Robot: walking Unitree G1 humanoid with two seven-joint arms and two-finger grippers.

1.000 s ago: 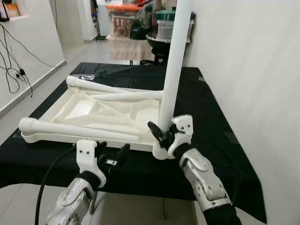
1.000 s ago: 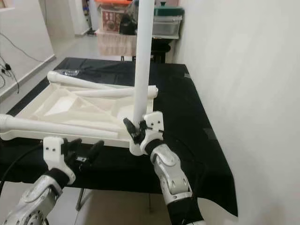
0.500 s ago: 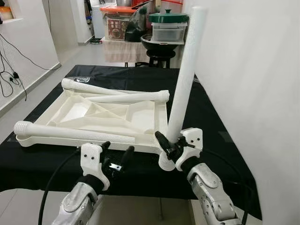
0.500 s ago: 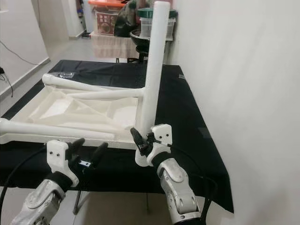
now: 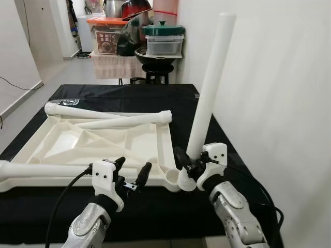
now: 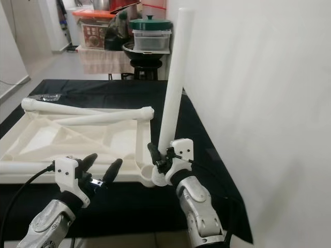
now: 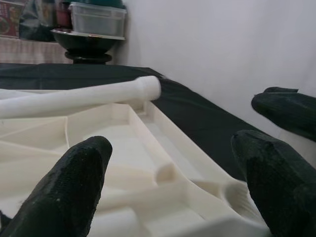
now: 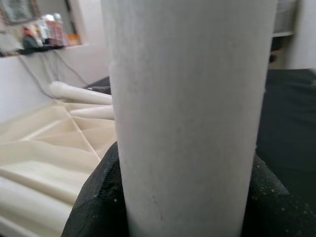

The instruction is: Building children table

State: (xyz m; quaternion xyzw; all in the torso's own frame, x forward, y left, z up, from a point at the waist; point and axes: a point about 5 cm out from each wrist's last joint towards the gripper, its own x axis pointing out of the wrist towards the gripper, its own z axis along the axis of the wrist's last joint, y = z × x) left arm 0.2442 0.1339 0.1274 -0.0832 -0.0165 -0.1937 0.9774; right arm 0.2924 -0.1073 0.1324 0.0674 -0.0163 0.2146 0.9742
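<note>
Holding a white table leg near its lower end, my right claw has both black fingers pressed tight around it. This leg stands almost upright, leaning a little toward 1 o'clock, and its top reaches high along the white wall. Its thick lower end sits just beside the near right corner of the white tabletop, at the round socket there; I cannot tell if it is already inside the socket.

The tabletop lies upside down on the table, which is covered with a black cloth, and the ribs on its underside face up. Two more legs lie across its far edge, at about 11 o'clock from my right claw, and they meet in a narrow angle. Another leg lies along the near edge, at about 9 o'clock.

My left claw hangs in the air just before the near edge of the tabletop, with its fingers spread wide and nothing between them.

Behind the table, at 12 o'clock, a stool carries a dark bowl and a clear box with a green lid.
</note>
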